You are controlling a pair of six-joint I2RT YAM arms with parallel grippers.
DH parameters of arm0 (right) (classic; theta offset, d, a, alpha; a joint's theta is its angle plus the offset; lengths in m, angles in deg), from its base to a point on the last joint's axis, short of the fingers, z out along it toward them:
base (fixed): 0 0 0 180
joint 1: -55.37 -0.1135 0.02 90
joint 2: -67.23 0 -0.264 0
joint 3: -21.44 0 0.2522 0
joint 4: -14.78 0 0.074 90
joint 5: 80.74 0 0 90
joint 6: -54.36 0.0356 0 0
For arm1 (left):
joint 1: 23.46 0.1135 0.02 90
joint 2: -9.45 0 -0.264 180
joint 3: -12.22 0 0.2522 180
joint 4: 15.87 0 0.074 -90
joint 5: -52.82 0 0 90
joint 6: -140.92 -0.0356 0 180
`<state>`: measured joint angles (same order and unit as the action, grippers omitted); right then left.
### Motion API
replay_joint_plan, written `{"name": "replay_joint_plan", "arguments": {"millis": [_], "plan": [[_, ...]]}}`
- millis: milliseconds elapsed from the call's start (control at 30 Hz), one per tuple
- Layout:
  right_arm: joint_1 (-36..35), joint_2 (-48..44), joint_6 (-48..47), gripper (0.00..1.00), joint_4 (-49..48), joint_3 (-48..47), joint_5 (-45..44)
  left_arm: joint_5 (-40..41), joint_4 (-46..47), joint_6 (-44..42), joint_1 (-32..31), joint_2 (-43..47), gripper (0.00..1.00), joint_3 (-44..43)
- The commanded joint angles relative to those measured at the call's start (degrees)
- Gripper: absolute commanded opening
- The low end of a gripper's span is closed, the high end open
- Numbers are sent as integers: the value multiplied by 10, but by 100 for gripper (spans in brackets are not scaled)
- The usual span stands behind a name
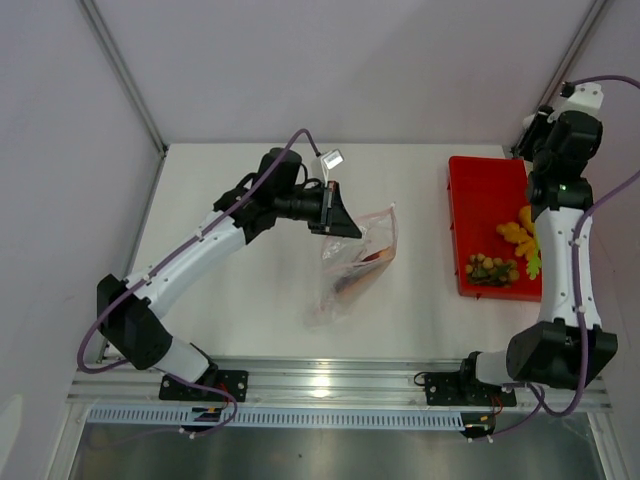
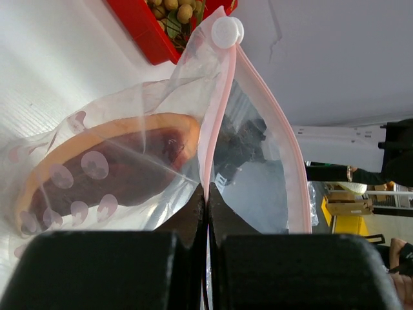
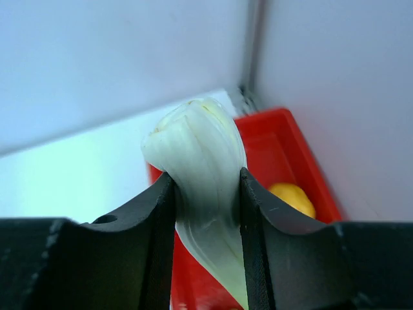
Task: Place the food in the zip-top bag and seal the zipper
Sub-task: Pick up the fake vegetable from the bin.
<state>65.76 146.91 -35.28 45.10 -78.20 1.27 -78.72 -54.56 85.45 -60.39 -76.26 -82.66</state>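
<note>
In right claw, leek stalk

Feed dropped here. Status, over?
Left tool shut on bag edge. Right tool shut on leek, above tray. One slice bagged. Nothing in the way.

Bag mouth: zipper strips stand parted where my left gripper pinches one; a gap is open.
Bag interior: orange slice fills the lower part.
Table: bare between zip-top bag and red tray.
Right side: wall close beside my right gripper and its leek.
</note>
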Motion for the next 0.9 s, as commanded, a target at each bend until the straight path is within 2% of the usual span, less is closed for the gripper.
{"name": "replay_joint_plan", "arguments": {"millis": [0, 133, 233, 300, 367, 500, 667, 867], "plan": [[-11, -68, 63, 0, -53, -3, 121, 8, 15, 12, 5, 30, 1, -2], [-20, -141, 189, 0, -136, 45, 267, 0, 22, 23, 5, 27, 1, -11], [-51, -171, 270, 0, -204, 52, 306, 6, 21, 25, 5, 27, 1, -14], [-101, -180, 293, 0, -216, 42, 287, 10, 18, 25, 5, 29, 1, -15], [-175, -190, 320, 0, -205, 24, 212, 10, 21, 27, 5, 31, 1, -11], [-264, -209, 340, 0, -231, 31, 138, 10, 28, 32, 5, 35, 1, -1], [-338, -215, 370, 0, -266, 37, 66, 13, 30, 34, 5, 35, 0, 3], [-451, -231, 336, 0, -311, 34, -51, 20, 24, 33, 5, 35, 0, 4]]}}
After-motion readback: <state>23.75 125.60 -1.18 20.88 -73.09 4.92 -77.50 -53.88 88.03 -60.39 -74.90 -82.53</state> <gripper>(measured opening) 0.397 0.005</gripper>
